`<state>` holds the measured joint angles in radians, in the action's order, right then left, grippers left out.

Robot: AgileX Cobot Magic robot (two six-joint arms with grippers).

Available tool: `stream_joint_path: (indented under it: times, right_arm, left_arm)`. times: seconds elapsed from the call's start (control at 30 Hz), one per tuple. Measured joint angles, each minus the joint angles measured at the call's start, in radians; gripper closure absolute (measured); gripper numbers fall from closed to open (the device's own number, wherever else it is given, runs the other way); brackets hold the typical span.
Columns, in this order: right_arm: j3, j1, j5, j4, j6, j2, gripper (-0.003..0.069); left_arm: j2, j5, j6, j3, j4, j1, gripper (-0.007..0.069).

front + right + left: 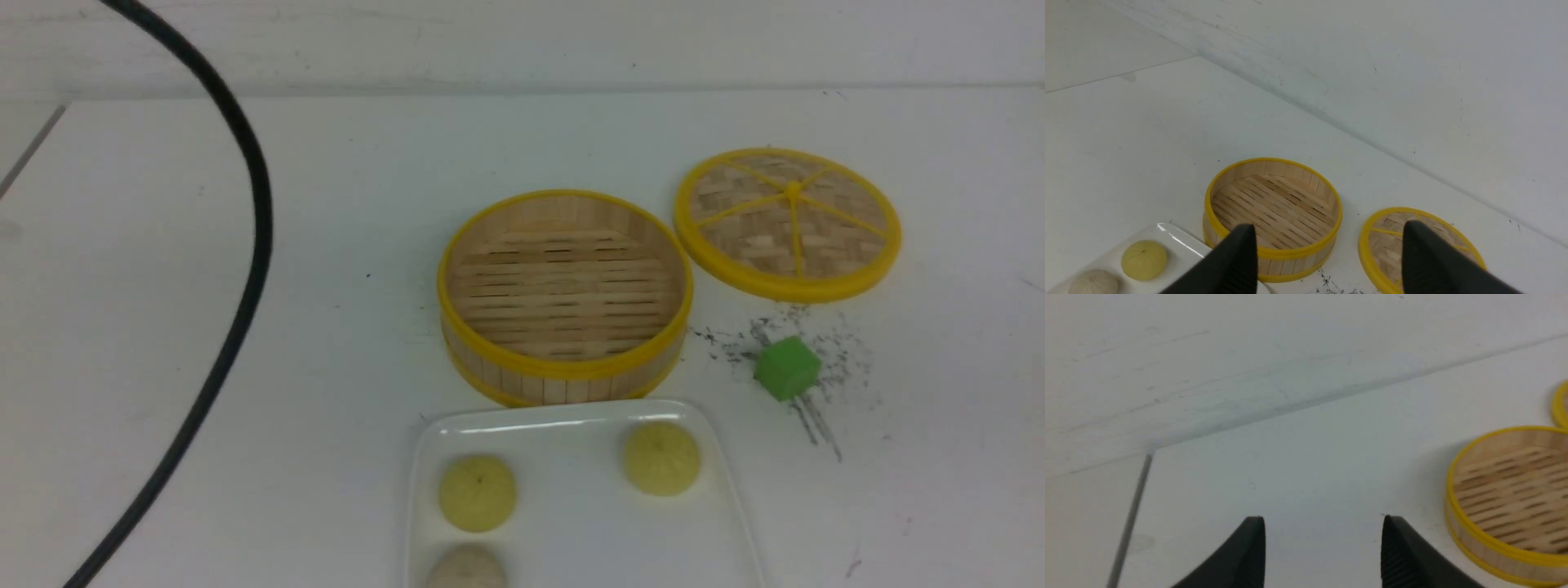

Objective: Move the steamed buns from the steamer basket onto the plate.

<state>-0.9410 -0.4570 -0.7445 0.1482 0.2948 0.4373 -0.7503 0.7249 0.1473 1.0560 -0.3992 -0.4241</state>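
Gaping open, left jaws and right jaws held nothing; ahead of the right jaws sat the steamer basket (1272,212), steamed buns (478,492) on the plate (571,523).

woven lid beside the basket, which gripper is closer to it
Right. The right gripper hovers high up, well away from the lid. The left gripper sits across the steamer basket from it, its camera catching only a sliver of rim.
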Motion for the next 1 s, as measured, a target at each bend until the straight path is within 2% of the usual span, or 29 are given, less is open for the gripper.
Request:
stream_joint_path:
  times: [0.13, 0.23, 0.43, 0.8, 1.0]
  right_arm:
    - [0.0, 0.0, 0.001, 0.0, 0.0, 0.0, 0.0186]
    - [0.0, 0.0, 0.004, 0.0, 0.0, 0.0, 0.0186]
    - [0.0, 0.0, 0.007, 0.029, 0.0, 0.0, 0.0186]
    - [-0.013, 0.0, 0.031, 0.034, 0.026, -0.056, 0.0186]
    - [-0.063, 0.0, 0.038, -0.045, 0.026, -0.17, 0.0186]
  left_arm:
    - [0.008, 0.001, -0.114, 0.0, 0.167, 0.0, 0.0273]
    - [0.024, 0.016, -0.162, 0.0, 0.227, 0.0, 0.0289]
    - [0.1, 0.088, -0.179, 0.0, 0.248, 0.0, 0.0295]
    - [0.209, 0.126, -0.179, 0.0, 0.299, 0.0, 0.0297]
    - [0.21, 0.132, -0.188, 0.0, 0.293, 0.0, 0.0297]
